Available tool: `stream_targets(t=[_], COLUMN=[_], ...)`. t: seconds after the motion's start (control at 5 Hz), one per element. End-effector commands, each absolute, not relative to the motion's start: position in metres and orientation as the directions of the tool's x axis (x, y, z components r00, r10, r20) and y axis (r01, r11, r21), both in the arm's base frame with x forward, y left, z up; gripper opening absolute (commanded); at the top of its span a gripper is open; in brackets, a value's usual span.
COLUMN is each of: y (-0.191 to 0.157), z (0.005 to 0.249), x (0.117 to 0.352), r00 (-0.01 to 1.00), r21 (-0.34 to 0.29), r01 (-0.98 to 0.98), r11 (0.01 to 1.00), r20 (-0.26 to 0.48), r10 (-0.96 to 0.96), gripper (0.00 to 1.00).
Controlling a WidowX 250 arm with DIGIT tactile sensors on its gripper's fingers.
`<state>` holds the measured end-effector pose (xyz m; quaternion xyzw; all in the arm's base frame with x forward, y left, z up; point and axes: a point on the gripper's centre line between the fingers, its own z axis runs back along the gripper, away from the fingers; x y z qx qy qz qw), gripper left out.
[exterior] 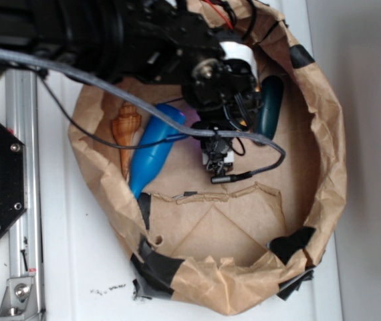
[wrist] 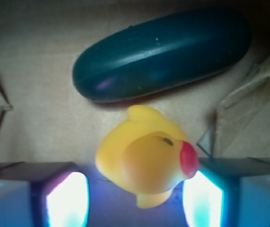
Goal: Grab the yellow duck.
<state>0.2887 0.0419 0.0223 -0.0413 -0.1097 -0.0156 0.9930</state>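
The yellow duck [wrist: 147, 161] with a red beak lies on the brown paper floor, seen in the wrist view. It sits between the two lit fingers of my gripper [wrist: 136, 182], which is open. The beak is close against the right finger [wrist: 206, 198], and a gap remains at the left finger [wrist: 61, 201]. In the exterior view the gripper [exterior: 220, 134] hangs low inside the paper enclosure and hides the duck beneath it.
A dark teal oblong object [wrist: 161, 54] [exterior: 271, 107] lies just beyond the duck. A blue bottle [exterior: 154, 147] and a tan spiral seashell [exterior: 125, 130] lie to the left. Crumpled paper walls [exterior: 324, 134] ring the area, and a loose cable [exterior: 257, 167] trails from the arm.
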Motion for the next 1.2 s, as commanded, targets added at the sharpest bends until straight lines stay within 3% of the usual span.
stream_targets(t=[0.0, 0.4, 0.6, 0.8, 1.0], y=[0.036, 0.052, 0.054, 0.052, 0.049], z=[0.038, 0.101, 0.127, 0.13, 0.118], x=[0.298, 0.296, 0.293, 0.291, 0.289], r00=[0.963, 0.935, 0.917, 0.913, 0.919], r21=[-0.077, -0.057, -0.075, -0.148, -0.151], r01=[0.057, 0.017, 0.007, 0.0, -0.004], r11=[0.995, 0.998, 0.997, 0.989, 0.989], r20=[0.267, 0.354, 0.399, 0.404, 0.389], r10=[-0.035, 0.004, 0.023, 0.06, 0.063], gripper=[0.0, 0.0, 0.0, 0.0, 1.0])
